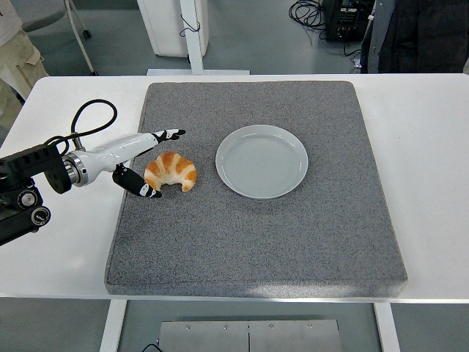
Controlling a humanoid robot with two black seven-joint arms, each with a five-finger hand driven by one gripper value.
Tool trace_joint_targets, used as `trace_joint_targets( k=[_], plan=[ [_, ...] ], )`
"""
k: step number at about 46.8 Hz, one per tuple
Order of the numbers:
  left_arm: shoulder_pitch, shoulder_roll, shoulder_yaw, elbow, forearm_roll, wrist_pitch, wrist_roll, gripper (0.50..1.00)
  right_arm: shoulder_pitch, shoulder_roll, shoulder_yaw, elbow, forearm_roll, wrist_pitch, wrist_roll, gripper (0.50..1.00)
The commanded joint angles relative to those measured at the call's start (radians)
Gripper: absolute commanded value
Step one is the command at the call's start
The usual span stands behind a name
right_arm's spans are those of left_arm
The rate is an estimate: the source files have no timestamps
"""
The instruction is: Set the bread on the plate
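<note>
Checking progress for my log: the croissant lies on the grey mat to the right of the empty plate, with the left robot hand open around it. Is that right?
Not quite. In the head view the croissant lies to the left of the empty plate, not the right. The rest holds: it is on the grey mat, and the left robot hand is open around it.

A white table fills most of the frame, covered in the middle by a grey mat. Beyond its far edge lies a grey floor. A white post rises at upper centre, black cables coil at upper right, and a chair leg stands at upper left.
</note>
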Motion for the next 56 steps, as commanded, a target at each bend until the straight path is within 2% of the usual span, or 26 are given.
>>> trace_joint_targets(
  k=[1,17,29,38,56],
  plan=[
    [0.008,-0.01,0.0,0.016,0.004,0.013,0.0,0.975,0.0,0.0,0.0,0.0,0.0,0.0,0.0,1.0],
    [0.02,-0.072,0.0,0.091,0.005,0.051,-0.029,0.977,0.0,0.0,0.0,0.0,0.0,0.0,0.0,1.0],
    [0.022,-0.079,0.0,0.112,0.005,0.054,-0.034,0.975,0.0,0.0,0.0,0.0,0.0,0.0,0.0,1.0],
    [0.039,-0.102,0.0,0.146,0.005,0.095,-0.046,0.975,0.0,0.0,0.0,0.0,0.0,0.0,0.0,1.0],
    [0.056,-0.116,0.0,0.151,0.004,0.123,-0.06,0.969,0.0,0.0,0.0,0.0,0.0,0.0,0.0,1.0]
  ],
)
